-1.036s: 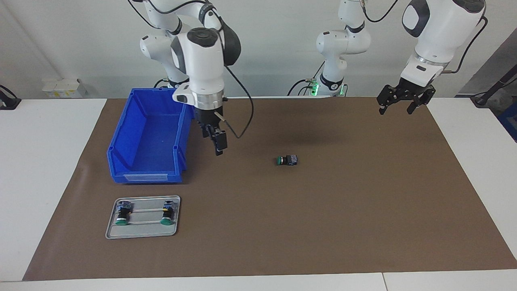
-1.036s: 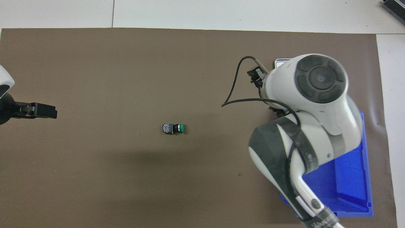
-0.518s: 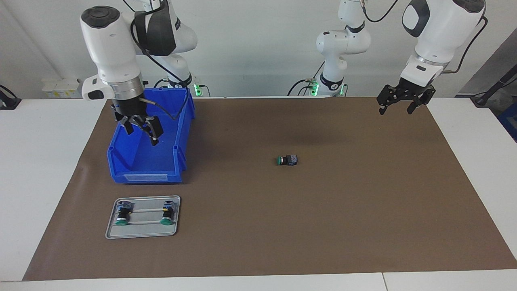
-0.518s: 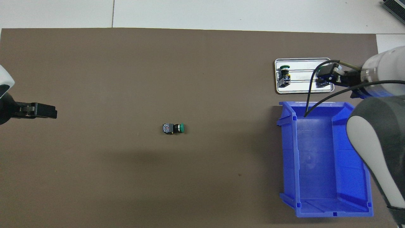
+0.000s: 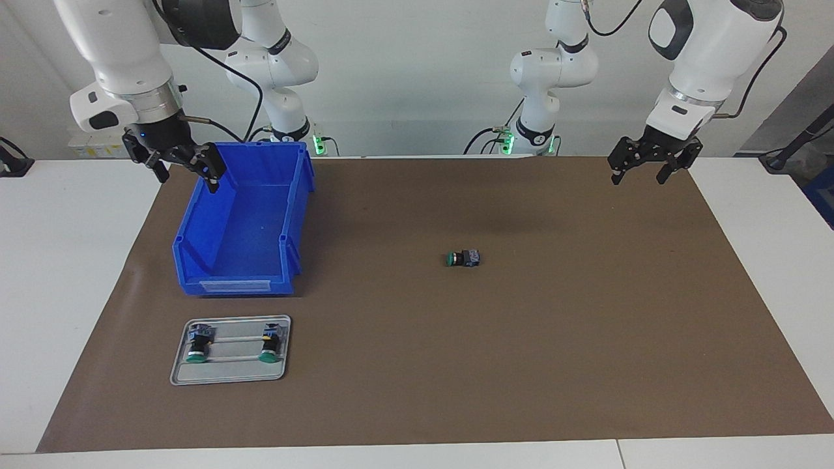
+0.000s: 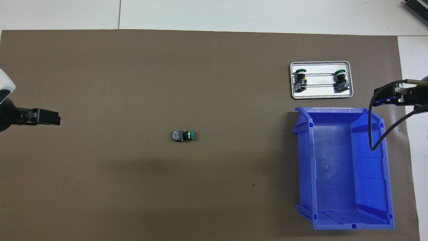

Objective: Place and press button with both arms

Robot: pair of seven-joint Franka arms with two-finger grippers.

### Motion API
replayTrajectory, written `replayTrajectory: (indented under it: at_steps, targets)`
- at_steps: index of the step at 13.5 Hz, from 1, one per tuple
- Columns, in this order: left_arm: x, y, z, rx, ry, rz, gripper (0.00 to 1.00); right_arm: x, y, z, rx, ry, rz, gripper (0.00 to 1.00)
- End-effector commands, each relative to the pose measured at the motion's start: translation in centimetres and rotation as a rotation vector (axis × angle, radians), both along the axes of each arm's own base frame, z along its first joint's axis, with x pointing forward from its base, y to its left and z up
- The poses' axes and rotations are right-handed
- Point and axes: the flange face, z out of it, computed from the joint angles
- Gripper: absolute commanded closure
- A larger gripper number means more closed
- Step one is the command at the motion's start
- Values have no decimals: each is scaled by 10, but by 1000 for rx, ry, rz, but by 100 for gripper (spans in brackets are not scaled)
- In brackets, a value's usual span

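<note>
My right gripper [image 5: 184,170] hangs released and empty over the rim of the blue bin [image 5: 228,267], at my right arm's end of the table. My left gripper [image 5: 651,168] waits, also spread and empty, above the mat's edge at the other end.

The button [image 5: 464,258] lies on its side in the middle of the brown mat [image 5: 521,365], well apart from both grippers, its green cap pointing toward the bin's end of the table. I judge it light and rigid: hard plastic, a round flat cap on a short black barrel with a squarish blue-purple base. Lying down, the round part could roll or skid on the mat if I nudge it, so I would close on the flat sides of the base or across the black body, never on the cap, which is the moving part and probably smooth. It needs little squeeze; too much off-centre could flick it away.

The mat looks matte and slightly grippy, paper-like, with a faint crease near the bin. The bin is glossy moulded plastic, open-topped with sloped walls, and shows nothing inside. Farther from me than the bin sits a shallow metal tray [image 5: 182,374] with rounded corners, holding two more buttons [image 5: 197,345] lying on thin rails, caps pointing away from me.
</note>
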Motion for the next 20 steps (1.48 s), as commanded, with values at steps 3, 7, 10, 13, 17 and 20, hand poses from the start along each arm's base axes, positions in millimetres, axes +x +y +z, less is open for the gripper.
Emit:
replayTrajectory:
  at_steps: [3,7,10,13,17,20]
  targets:
    - [-9,4,0,17,-8,-8,0,-6,1,-6,34,24,23,0]
    - [-9,4,0,17,-8,-8,0,-6,1,2,34,12,36,0]
    - [-9,4,0,17,-8,-8,0,-3,-2,6,31,10,76,0]
    - [-9,4,0,17,-8,-8,0,-3,2,5,45,13,79,0]
    - [-9,3,0,17,-8,-9,0,-2,0,23,70,22,70,0]
    - [-9,3,0,17,-8,-9,0,-3,-2,15,77,20,63,0]
